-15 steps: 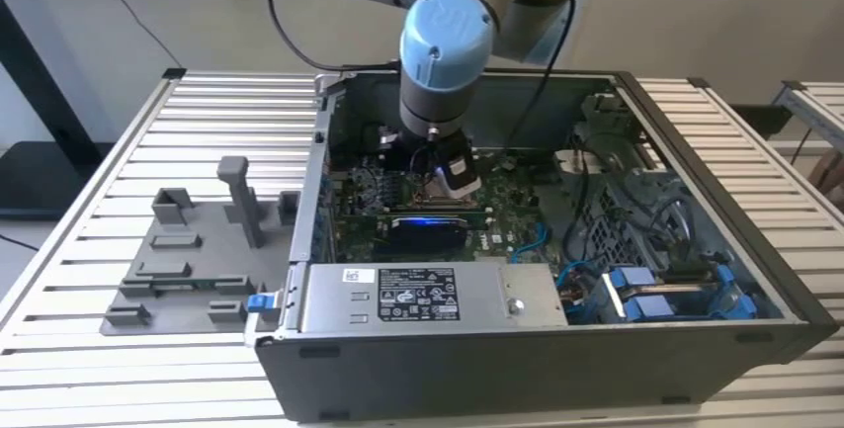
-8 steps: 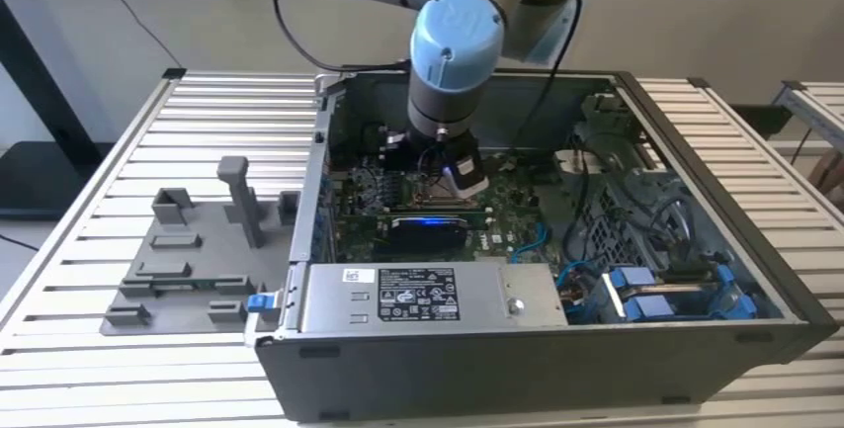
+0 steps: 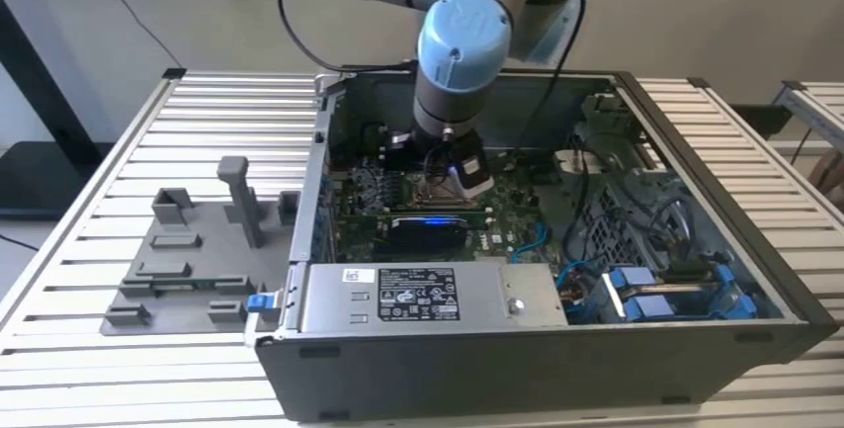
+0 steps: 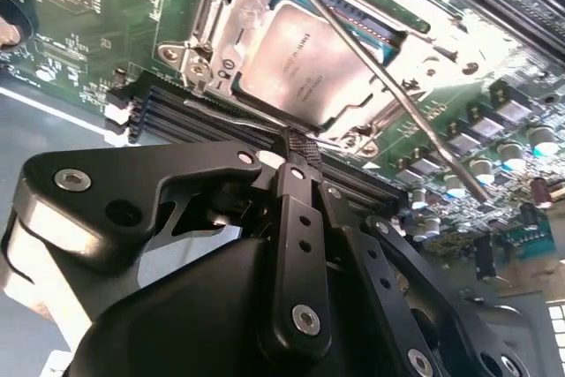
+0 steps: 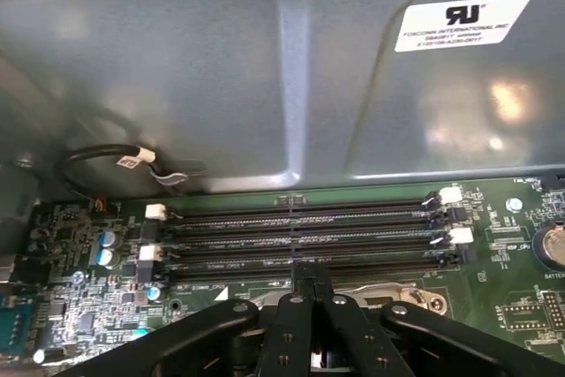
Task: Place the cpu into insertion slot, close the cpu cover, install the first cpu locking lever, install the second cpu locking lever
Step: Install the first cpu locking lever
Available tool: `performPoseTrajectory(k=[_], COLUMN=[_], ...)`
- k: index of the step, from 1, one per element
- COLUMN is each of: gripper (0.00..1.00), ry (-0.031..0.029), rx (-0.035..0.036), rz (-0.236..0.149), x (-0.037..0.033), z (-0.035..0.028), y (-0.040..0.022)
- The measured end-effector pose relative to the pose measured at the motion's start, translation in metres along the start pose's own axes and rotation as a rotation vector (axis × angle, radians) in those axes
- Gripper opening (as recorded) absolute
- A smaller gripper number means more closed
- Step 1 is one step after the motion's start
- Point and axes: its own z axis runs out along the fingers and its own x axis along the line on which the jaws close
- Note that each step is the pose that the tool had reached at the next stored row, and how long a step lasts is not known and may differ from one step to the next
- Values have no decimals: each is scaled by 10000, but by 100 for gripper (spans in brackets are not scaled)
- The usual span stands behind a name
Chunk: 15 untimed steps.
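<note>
On the exterior view's left, a grey printed fixture (image 3: 185,260) sits on the slatted table (image 3: 198,112), well apart from the action. Moving right, the open computer case (image 3: 528,369) comes in, and the arm reaches down at a slant into it, with the gripper (image 3: 456,176) low over the green motherboard (image 3: 395,213), behind the power supply (image 3: 422,295).

In the second wrist view, the cpu (image 4: 305,64) lies seated in the insertion slot (image 4: 375,28), so I judge step one done. The cpu cover (image 4: 221,37) looks folded down around it, its silver-tan top showing through the window, though I can't tell whether it lies fully flat.

Neither lever looks latched. A thin wire lever (image 4: 256,116) runs along the socket's near edge, and a long straight lever rod (image 4: 397,99) crosses diagonally above the socket's right side. The gripper's (image 4: 298,149) fingers are pressed together, tip right at the near wire's end. Whether they actually pinch it is hard to tell.

The first wrist view shows the gripper (image 5: 305,275) beside the black memory slots (image 5: 300,231).
</note>
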Motion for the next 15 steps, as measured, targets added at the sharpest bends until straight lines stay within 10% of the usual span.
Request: performPoseTrajectory(k=[12,15], gripper=[11,11], ry=[15,31], rx=[-48,-264], rz=[-19,-22], x=[-155,-167], z=[24,33], y=[3,4])
